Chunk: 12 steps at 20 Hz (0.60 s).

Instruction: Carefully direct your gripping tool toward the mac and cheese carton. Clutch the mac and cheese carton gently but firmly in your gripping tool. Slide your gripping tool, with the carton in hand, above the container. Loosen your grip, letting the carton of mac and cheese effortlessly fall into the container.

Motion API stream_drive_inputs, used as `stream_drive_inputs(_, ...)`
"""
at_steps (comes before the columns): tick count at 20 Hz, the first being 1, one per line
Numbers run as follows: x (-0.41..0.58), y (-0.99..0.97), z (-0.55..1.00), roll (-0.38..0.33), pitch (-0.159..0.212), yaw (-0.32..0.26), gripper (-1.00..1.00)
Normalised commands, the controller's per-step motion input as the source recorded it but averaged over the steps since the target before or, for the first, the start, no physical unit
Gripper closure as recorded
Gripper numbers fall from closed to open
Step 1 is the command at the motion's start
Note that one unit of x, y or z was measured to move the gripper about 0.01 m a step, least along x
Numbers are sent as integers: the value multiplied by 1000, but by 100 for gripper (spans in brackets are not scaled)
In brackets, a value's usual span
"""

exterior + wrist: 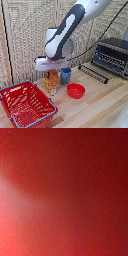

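Note:
The orange-yellow mac and cheese carton (51,82) stands upright on the wooden table, just past the far corner of the red mesh basket (24,103), which has grey-blue handles. My white gripper (50,70) hangs directly over the carton, with its fingers down at the carton's top. The fingers are closed on it. The carton rests on the table. The wrist view is only a blurred red surface with a paler patch, and no finger or object can be made out in it.
A blue cup (65,75) stands right beside the carton toward the exterior view's right. A small red bowl (76,90) sits in front of the cup. A toaster oven (113,55) and a dark wire rack (93,73) are at the back right.

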Motion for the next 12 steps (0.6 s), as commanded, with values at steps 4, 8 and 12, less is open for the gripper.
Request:
stream_drive_inputs(4, 91, 25, 1000, 0, 0, 2, 100)
stream_drive_inputs(8, 136, 268, 947, 0, 22, 25, 100)
stream_drive_inputs(12, 20, 631, 803, 0, 22, 55, 100)
